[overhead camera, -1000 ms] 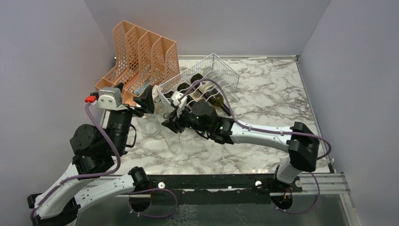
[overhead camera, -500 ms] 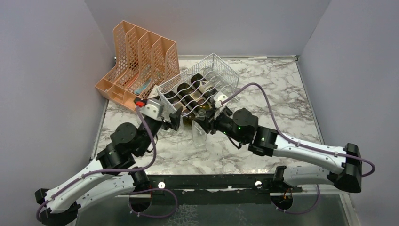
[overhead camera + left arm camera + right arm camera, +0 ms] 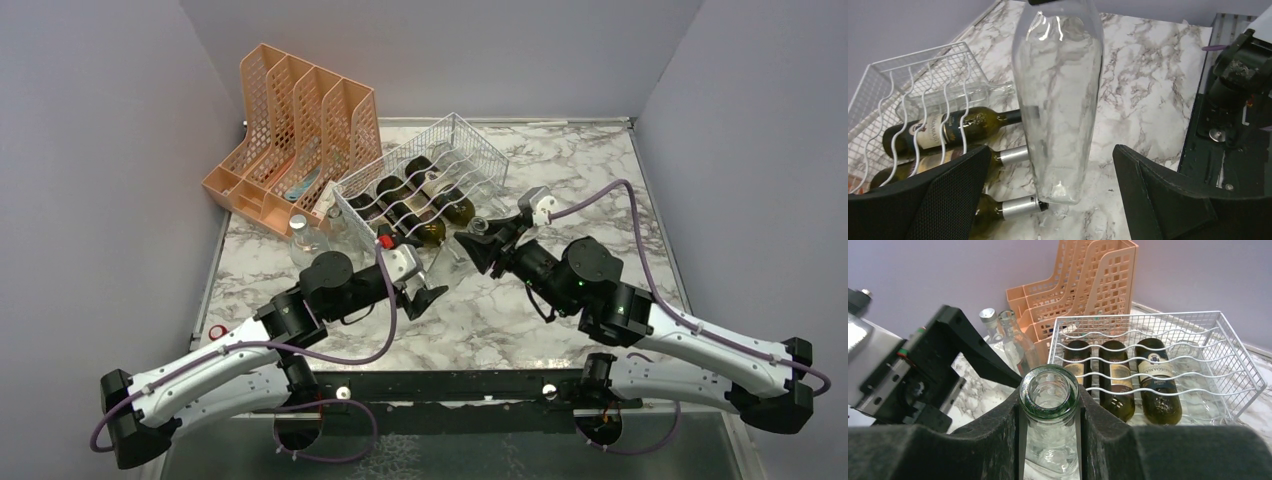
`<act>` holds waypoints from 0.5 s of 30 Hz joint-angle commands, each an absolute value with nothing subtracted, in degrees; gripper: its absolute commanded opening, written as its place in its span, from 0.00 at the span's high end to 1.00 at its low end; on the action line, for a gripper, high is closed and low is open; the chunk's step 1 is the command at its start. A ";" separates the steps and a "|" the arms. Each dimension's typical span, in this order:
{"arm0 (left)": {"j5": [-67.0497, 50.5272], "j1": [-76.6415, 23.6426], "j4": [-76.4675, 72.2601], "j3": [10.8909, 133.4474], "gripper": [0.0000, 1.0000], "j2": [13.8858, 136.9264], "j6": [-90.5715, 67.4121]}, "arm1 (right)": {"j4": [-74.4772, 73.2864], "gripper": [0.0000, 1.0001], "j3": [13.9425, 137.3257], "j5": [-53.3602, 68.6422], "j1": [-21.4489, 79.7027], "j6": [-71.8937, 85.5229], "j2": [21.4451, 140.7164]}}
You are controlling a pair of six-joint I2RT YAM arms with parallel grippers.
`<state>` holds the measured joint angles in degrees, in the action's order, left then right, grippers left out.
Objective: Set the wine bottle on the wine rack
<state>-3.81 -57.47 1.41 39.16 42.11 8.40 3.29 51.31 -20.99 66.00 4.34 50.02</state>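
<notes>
A clear empty wine bottle (image 3: 1049, 392) is held by its neck in my right gripper (image 3: 1049, 405), mouth up. Its base is low over the marble just in front of the rack. In the left wrist view the bottle's body (image 3: 1058, 100) hangs between my left gripper's (image 3: 1048, 200) open fingers (image 3: 923, 200), which do not touch it. The white wire wine rack (image 3: 470, 140) holds three dark bottles (image 3: 425, 200) and one clear bottle (image 3: 948, 95) lying in its cradles. In the top view, my right gripper (image 3: 480, 240) is at the rack's front right corner and my left gripper (image 3: 425, 295) is in front of it.
The orange file organizer (image 3: 300, 120) stands left of the rack. Two clear bottles (image 3: 315, 232) stand upright between the organizer and my left arm. A small red cap (image 3: 215, 332) lies near the table's front left edge. Grey walls enclose the table.
My right gripper has carried the clear bottle rightward, from left of the rack to its front right corner. My left gripper has swung from the organizer down and right, to around the bottle's base.
</notes>
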 commanded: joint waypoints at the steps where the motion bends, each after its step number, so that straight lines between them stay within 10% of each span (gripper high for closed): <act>1: -11.00 -57.45 -7.24 37.40 0.01 43.71 6.74 | 5.89 0.94 53.13 -20.34 66.32 6.46 47.04; 15: -10.45 -57.49 -18.47 35.71 0.15 51.94 4.58 | 4.40 0.94 53.48 -15.52 66.30 9.73 43.59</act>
